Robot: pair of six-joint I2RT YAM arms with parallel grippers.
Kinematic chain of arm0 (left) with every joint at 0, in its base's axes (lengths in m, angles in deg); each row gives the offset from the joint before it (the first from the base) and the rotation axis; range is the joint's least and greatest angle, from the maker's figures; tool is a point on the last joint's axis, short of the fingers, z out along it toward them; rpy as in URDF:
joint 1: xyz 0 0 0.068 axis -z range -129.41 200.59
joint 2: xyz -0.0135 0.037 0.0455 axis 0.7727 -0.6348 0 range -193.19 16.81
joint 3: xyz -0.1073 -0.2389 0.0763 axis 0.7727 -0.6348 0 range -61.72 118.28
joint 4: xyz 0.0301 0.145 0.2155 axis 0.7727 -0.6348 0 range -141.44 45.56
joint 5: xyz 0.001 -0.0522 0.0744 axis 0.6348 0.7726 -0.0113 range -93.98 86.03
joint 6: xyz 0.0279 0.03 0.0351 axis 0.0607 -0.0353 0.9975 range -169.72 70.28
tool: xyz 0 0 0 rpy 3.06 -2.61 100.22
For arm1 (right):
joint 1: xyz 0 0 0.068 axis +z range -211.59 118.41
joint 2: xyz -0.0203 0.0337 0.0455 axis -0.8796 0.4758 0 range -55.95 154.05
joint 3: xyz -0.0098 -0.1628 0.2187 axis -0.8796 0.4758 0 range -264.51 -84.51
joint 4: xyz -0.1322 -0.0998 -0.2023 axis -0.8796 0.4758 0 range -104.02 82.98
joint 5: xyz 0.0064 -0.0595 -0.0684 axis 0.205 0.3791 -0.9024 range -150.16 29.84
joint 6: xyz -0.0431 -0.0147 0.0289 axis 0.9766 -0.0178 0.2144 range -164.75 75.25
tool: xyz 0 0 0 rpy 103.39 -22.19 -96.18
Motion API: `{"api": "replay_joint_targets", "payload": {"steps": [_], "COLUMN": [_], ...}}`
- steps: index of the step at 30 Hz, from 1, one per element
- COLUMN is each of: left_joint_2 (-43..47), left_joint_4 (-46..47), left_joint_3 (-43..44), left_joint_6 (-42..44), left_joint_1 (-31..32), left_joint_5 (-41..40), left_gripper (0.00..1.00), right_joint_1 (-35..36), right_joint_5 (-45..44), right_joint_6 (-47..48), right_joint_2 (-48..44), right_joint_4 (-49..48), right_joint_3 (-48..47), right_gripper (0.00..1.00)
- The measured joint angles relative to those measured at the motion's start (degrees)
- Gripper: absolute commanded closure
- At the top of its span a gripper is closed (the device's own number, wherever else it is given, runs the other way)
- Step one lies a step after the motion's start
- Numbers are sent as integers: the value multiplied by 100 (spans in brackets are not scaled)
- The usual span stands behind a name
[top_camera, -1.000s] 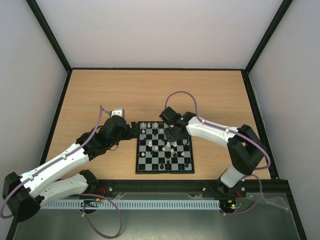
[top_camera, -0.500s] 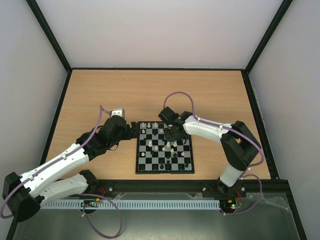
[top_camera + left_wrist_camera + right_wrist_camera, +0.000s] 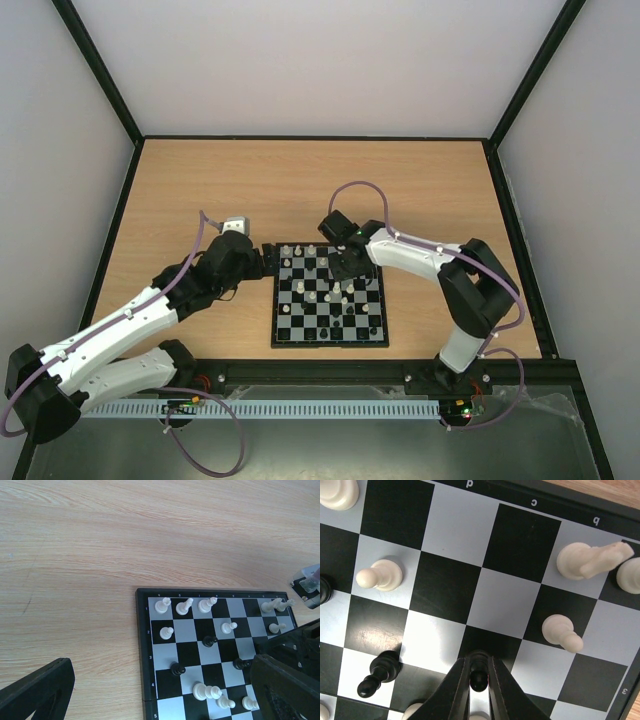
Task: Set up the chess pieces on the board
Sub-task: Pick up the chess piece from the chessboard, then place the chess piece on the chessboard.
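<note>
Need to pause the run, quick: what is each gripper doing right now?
Left gripper: open, holding nothing.
Right gripper: closed on a black piece.

Coordinates 1–5, b–d on board (image 3: 142, 645) border

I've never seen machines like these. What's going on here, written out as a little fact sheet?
Setting: wooden table with a small chessboard
Pieces: white pieces and black pieces mixed across the squares, not in starting rows
Left end effector: open, holding nothing, by the board's edge
Right end effector: over the board, fingers pinching a small black piece
Stage: setup unfinished
</note>
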Motion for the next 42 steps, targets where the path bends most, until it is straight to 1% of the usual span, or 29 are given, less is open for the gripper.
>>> {"api": "replay_joint_targets", "payload": {"steps": [4,12,19,25,27,30,33,37,42], "left_joint_2": [0,52,92,94,94,94,94,94,94], "left_joint_4": [0,-4,-2,2,9,39,63,114,125], "left_joint_3": [0,0,0,0,-2,-11,-13,-42,-101], "left_joint_6": [0,-2,0,26,46,81,107,136,146], "left_joint_1": [0,0,0,0,0,0,0,0,0], "left_joint_5": [0,0,4,28,44,90,138,184,249], "left_gripper": [1,1,1,1,1,1,1,1,1], "right_joint_1": [-7,-11,-11,59,179,570,997,1434,1600], "right_joint_5": [2,-20,-87,-70,-70,-48,-42,-33,-28], "right_joint_6": [15,13,-37,-269,-411,-732,-1001,-1443,-1829], "right_joint_2": [42,-153,-1075,-1878,-2166,-2555,-2728,-2857,-2865], "right_joint_4": [0,118,531,1056,1252,1589,1714,1792,1757], "right_joint_3": [-44,-170,-352,-232,-107,31,142,592,1198], "right_gripper": [93,94,94,94,94,94,94,94,94]}}
